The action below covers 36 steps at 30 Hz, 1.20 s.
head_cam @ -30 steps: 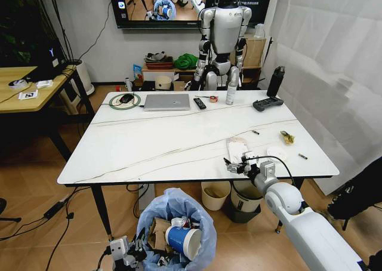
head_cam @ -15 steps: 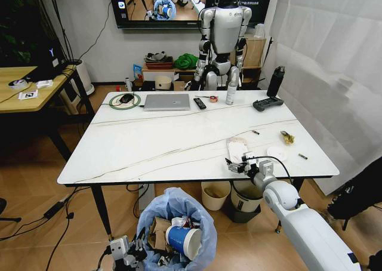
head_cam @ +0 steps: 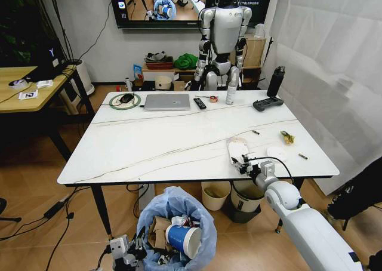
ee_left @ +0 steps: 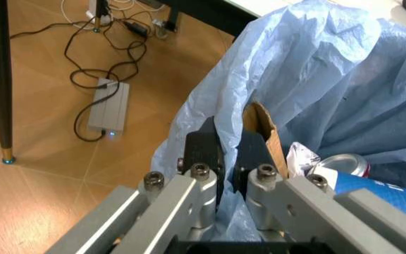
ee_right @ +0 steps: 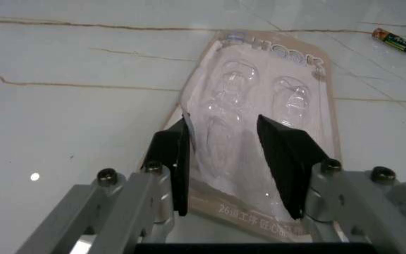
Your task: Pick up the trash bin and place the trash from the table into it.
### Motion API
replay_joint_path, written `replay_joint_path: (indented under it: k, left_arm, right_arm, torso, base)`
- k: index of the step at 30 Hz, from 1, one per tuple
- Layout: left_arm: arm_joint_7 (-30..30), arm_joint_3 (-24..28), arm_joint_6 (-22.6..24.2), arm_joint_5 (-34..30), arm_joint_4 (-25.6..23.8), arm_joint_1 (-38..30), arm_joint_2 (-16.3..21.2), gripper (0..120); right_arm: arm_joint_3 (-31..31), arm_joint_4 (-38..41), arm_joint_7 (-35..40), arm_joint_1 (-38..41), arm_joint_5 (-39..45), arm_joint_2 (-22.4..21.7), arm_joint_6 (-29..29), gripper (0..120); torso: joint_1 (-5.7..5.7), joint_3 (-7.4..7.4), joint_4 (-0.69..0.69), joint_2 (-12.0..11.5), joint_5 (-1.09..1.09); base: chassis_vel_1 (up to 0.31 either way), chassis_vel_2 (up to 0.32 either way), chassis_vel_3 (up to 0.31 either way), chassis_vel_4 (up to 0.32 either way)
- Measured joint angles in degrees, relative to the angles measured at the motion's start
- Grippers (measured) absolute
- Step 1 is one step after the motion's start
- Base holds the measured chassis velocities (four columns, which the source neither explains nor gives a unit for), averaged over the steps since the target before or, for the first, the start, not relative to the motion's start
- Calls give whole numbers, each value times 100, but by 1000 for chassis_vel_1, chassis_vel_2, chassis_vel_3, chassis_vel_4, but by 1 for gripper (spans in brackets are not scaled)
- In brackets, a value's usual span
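My right gripper hung at the near edge of the table, its fingers spread apart over the near end of a flat white blister packet that lay on the marble, the left finger against its lifted left edge and the right finger over its top. My left gripper was down by the floor in front of the table, pinched tight on the rim of the trash bin with the blue bag folded between its fingers. The bin held a blue-white paper cup and brown cardboard; a small white plate, a yellowish wrapper and a small battery lay on the table near the packet.
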Motion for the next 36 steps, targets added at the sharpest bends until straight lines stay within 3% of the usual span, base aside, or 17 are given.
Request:
replay_joint_path:
  k: [2, 8, 20, 36]
  left_arm:
    - [0, 0, 1, -3, 0, -7, 2, 0]
    - [0, 2, 3, -18, 0, -10, 15, 0]
    - [0, 9, 8, -44, 1, -23, 48, 0]
    - [-1, 8, 36, -128, -30, -65, 145, 0]
  right_arm:
    - [-2, 0, 1, -29, -86, -28, 0, 21]
    - [-4, 18, 6, -54, -153, -37, 0, 0]
    - [110, 483, 26, -165, 357, -122, 109, 0]
    - [273, 2631, -218, -1528, 1536, -766, 630, 0]
  torso:
    - [0, 0, 0, 0, 0]
    - [0, 0, 0, 0, 0]
    - [0, 0, 0, 0, 1]
    - [0, 0, 0, 0, 0]
  base:
    - [0, 0, 0, 0]
    - [0, 0, 0, 0]
    - [0, 0, 0, 0]
    - [0, 0, 0, 0]
